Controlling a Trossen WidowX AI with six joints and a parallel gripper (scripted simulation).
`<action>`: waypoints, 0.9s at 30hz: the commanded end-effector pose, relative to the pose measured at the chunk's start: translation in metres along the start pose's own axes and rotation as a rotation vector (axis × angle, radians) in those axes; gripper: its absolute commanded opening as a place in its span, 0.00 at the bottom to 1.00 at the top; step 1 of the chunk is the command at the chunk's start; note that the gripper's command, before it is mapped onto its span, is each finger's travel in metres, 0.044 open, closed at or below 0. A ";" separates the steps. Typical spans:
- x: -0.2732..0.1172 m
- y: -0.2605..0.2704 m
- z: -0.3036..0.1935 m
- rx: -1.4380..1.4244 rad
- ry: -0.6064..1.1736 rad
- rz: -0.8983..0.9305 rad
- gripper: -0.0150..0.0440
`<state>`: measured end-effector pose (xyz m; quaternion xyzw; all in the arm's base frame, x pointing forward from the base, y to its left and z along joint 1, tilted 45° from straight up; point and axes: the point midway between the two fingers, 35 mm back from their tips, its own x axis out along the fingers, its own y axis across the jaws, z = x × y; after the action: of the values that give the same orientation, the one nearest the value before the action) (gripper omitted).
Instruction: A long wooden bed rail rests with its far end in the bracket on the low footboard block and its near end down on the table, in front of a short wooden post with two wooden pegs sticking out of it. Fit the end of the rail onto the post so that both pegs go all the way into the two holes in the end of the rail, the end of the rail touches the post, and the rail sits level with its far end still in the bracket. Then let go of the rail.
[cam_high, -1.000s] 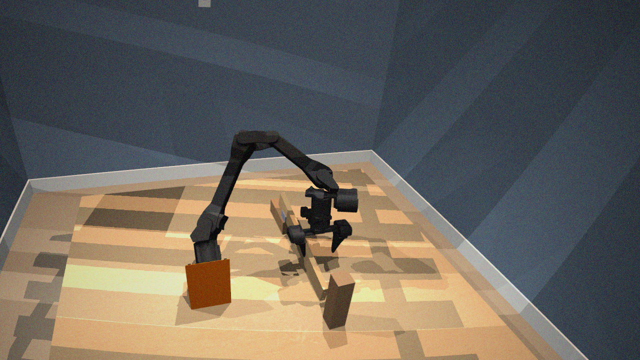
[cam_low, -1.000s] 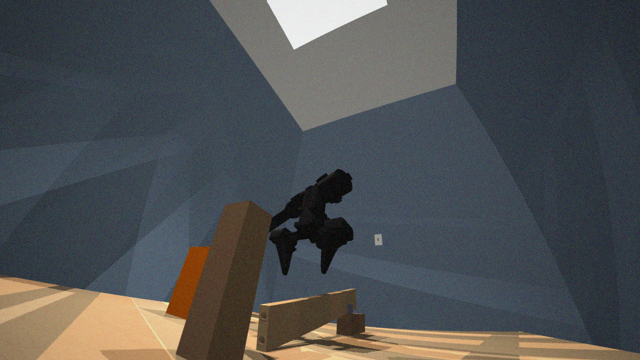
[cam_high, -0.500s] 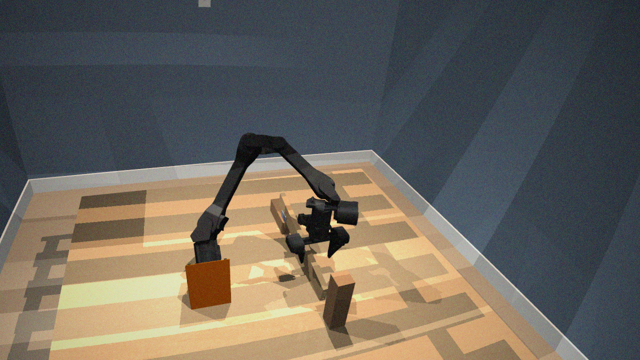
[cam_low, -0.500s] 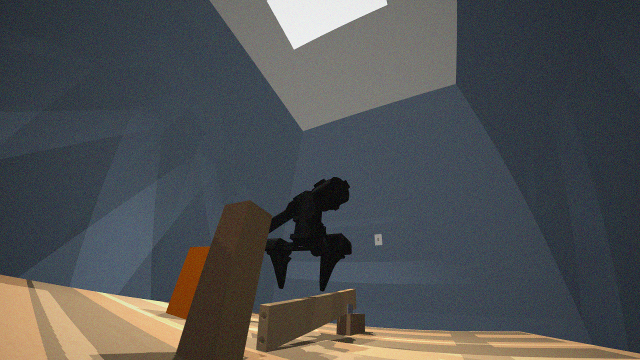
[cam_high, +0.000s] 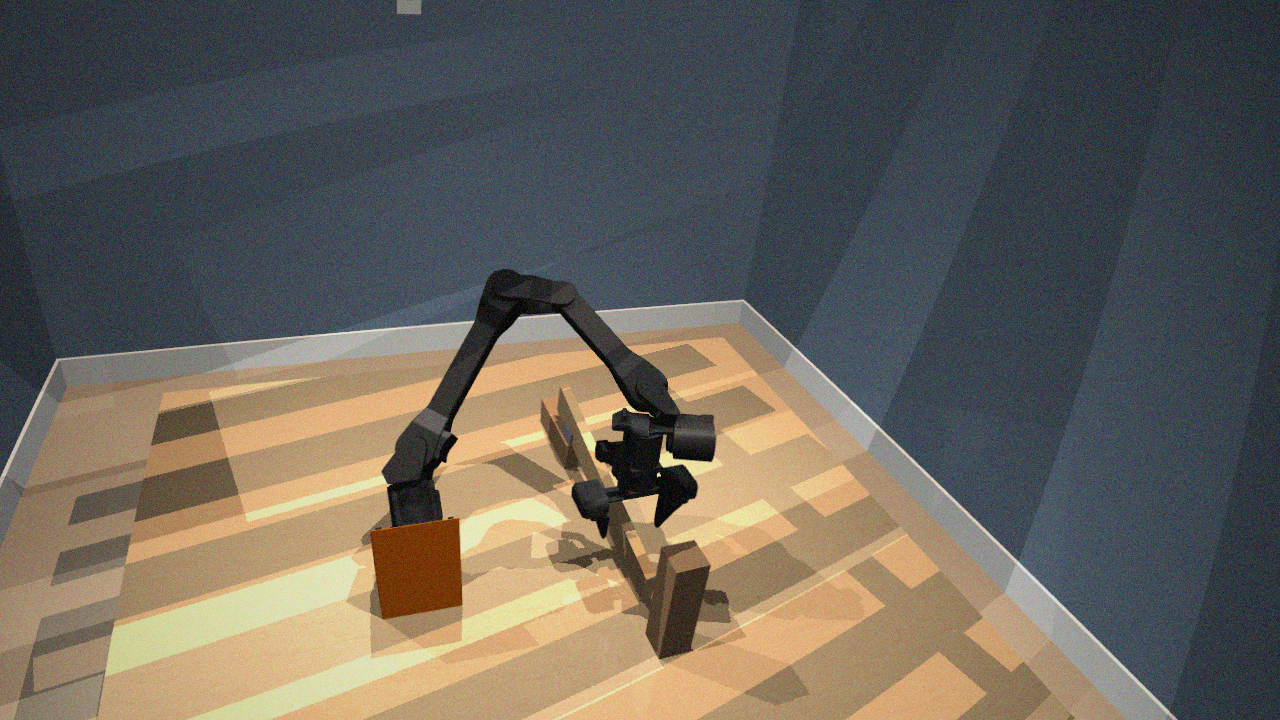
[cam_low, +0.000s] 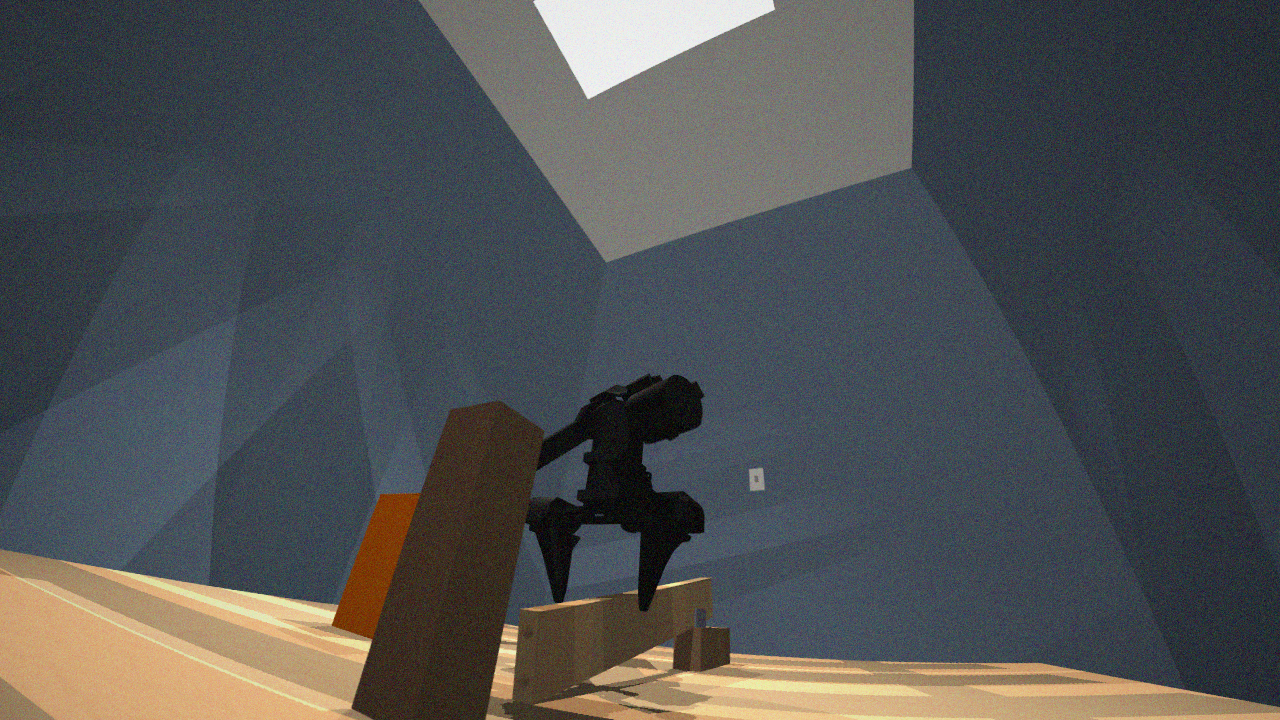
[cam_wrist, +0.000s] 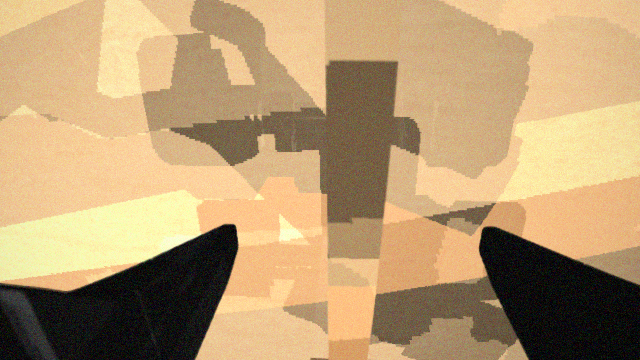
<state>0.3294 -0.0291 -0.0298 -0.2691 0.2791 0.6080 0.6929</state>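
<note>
The long wooden rail (cam_high: 633, 559) (cam_low: 572, 644) (cam_wrist: 356, 175) slopes from the low footboard block (cam_high: 556, 438) (cam_low: 701, 648) down to the table. Its far end stands in the bluish bracket (cam_low: 700, 617). Its near end is a little short of the upright post (cam_high: 682, 600) (cam_low: 456, 555), and its end holes are faint in shadow. The pegs are hidden. My gripper (cam_high: 631, 530) (cam_low: 601, 604) (cam_wrist: 358, 237) is open and empty, pointing down over the rail between its ends. In the wrist view the rail runs between the spread fingers, with its tips near the rail's top edge in the exterior view.
An orange panel (cam_high: 418, 568) (cam_low: 375, 564) stands upright in front of the arm's base (cam_high: 415, 503), left of the rail in the top view. The post stands close beyond the rail's near end. A pale border (cam_high: 295, 347) runs along the foot of the walls.
</note>
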 end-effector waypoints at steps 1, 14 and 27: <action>0.007 0.000 0.000 0.005 -0.006 -0.001 1.00; 0.028 0.001 0.001 0.005 -0.008 -0.001 1.00; 0.043 0.002 0.002 0.005 -0.010 -0.001 0.91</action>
<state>0.3317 0.0004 -0.0584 -0.2674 0.2779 0.6093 0.6929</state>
